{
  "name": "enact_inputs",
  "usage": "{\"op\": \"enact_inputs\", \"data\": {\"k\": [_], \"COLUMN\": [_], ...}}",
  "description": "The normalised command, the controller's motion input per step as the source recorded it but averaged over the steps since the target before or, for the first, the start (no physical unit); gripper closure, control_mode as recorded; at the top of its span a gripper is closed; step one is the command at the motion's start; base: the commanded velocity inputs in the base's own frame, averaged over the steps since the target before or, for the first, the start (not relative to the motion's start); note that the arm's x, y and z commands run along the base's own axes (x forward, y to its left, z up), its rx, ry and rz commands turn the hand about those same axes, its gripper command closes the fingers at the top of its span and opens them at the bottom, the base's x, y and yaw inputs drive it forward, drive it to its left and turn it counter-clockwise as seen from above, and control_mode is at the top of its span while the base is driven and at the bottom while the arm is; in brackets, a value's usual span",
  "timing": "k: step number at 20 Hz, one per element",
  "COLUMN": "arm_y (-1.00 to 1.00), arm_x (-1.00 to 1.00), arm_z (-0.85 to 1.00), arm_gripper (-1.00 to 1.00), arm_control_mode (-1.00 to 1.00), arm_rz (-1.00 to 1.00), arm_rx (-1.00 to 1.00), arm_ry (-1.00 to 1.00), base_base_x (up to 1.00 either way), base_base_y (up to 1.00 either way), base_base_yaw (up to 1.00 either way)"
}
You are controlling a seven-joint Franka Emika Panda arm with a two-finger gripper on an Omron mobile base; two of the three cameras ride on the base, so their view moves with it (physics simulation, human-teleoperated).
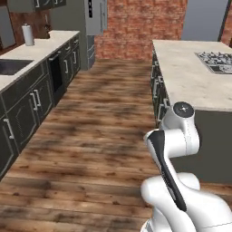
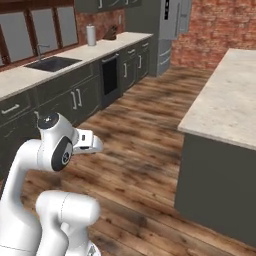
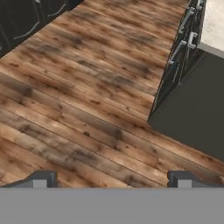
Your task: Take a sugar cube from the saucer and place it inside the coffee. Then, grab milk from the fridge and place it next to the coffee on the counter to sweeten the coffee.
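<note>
**Fingers wide and empty above the wooden floor**

My gripper (image 3: 111,179) is spread wide, with nothing between its two dark fingertips (image 3: 40,178). In the hand view the tips stand far apart at the bottom edge, one to each side, and past them I look down on bare wooden floor (image 3: 87,105). Nothing touches my fingers.

Ahead of my fingers and to their right rises the dark end of the kitchen island (image 3: 192,118), its silver drawer handles (image 3: 179,46) running up the side that faces the aisle, and a corner of its pale stone top at the upper right. Ahead and to the left, at the far edge of the floor, is the dark front of the wall cabinets (image 3: 22,22).

In the base views my arm (image 1: 174,149) is folded close above the base, out in the aisle between the two runs of cabinets. The counter (image 2: 30,75) runs along the wall, well away from my fingers on their left, with a sink (image 2: 52,63) set into it and a paper towel roll (image 2: 91,35) standing further along. The fridge (image 2: 170,30) stands at the far end of that counter, tall and grey, well apart from my hand, against the brick wall (image 2: 220,25). The island's top carries a cooktop (image 1: 217,61) at its far right part.

I cannot make out the sugar cube, saucer, coffee or milk in these views.
</note>
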Motion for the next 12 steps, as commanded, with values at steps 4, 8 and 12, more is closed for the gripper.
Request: {"op": "enact_inputs", "data": {"k": [4, 8, 12], "arm_y": [0.0, 0.0, 0.0], "arm_x": [0.0, 0.0, 0.0], "arm_z": [0.0, 0.0, 0.0], "arm_gripper": [-1.0, -1.0, -1.0], "arm_control_mode": [1.0, 1.0, 1.0], "arm_rz": [0.0, 0.0, 0.0], "arm_rx": [0.0, 0.0, 0.0], "arm_ry": [0.0, 0.0, 0.0], "base_base_x": [1.0, 1.0, 1.0], "base_base_y": [0.91, 0.95, 0.93], "base_base_yaw": [-0.33, -0.32, -0.32]}}
